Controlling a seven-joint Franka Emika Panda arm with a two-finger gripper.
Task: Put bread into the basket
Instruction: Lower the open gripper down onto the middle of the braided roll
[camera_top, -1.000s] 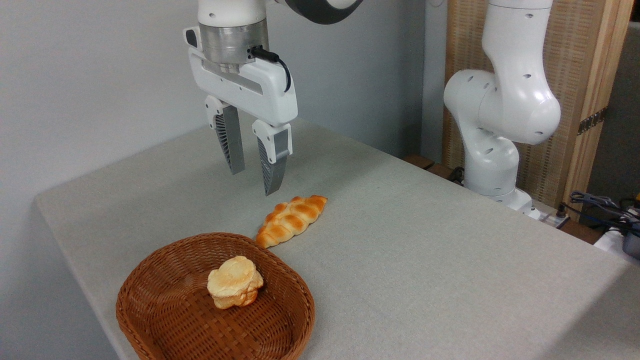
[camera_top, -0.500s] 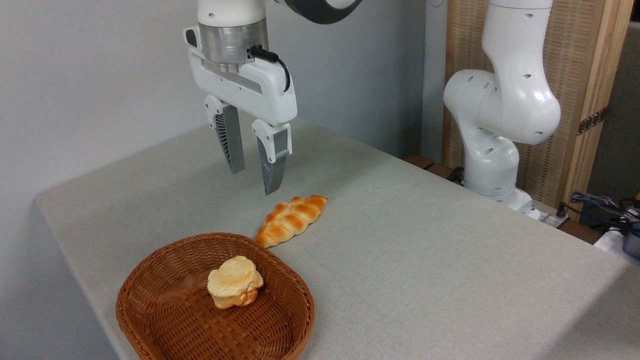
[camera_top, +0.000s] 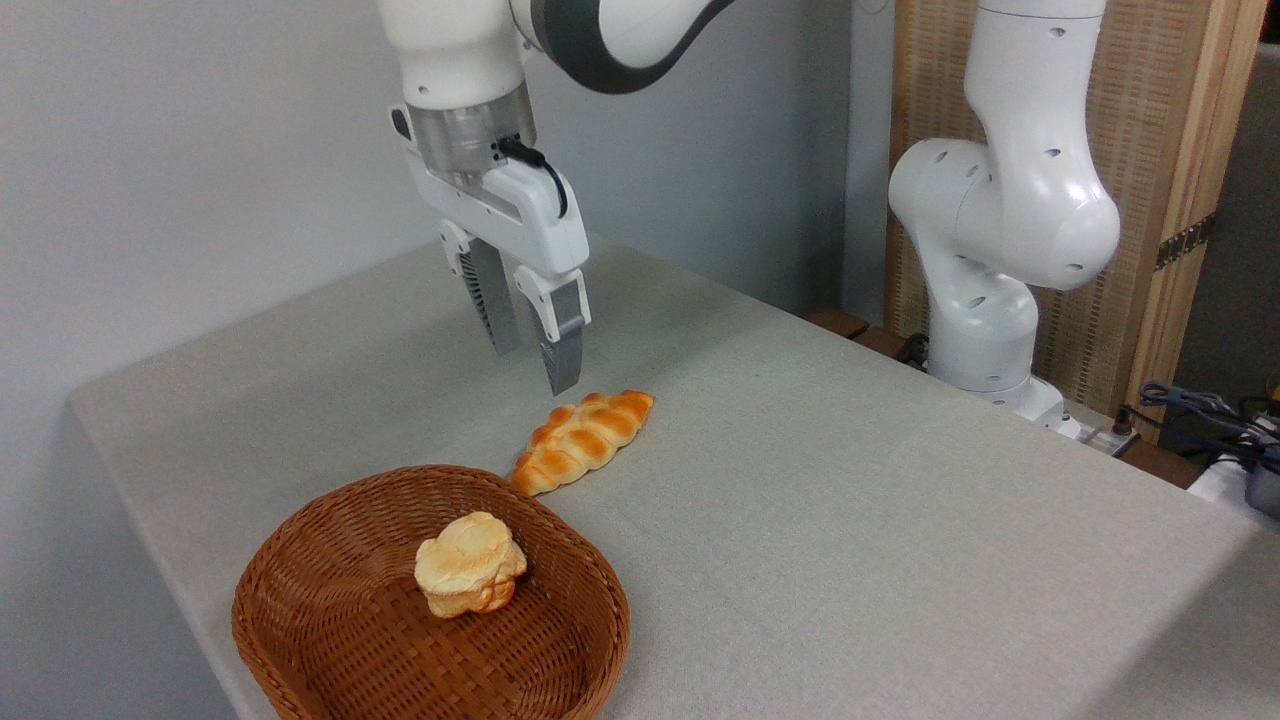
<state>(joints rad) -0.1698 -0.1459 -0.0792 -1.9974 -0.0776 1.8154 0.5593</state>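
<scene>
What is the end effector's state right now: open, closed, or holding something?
End effector: open and empty, fingers apart, hovering just above the braided bread on the table.

Landmark: basket (camera_top: 300, 560), at the near left corner of the counter (camera_top: 850, 500).
Bun (camera_top: 470, 563) lies in the basket, near the middle, slightly toward its right side.
Bread (camera_top: 582, 440) lies on the counter just behind and right of the basket; its near end almost meets the basket's far rim, contact not certain. It runs away from the basket toward the back right.
Gripper (camera_top: 540, 372) hangs above the counter behind the basket, over the bread's left flank, jaws pointing down with a gap between them, clear of the bread.
Arm base (camera_top: 985, 350) stands well right of and behind the basket, past the counter's far edge.
</scene>
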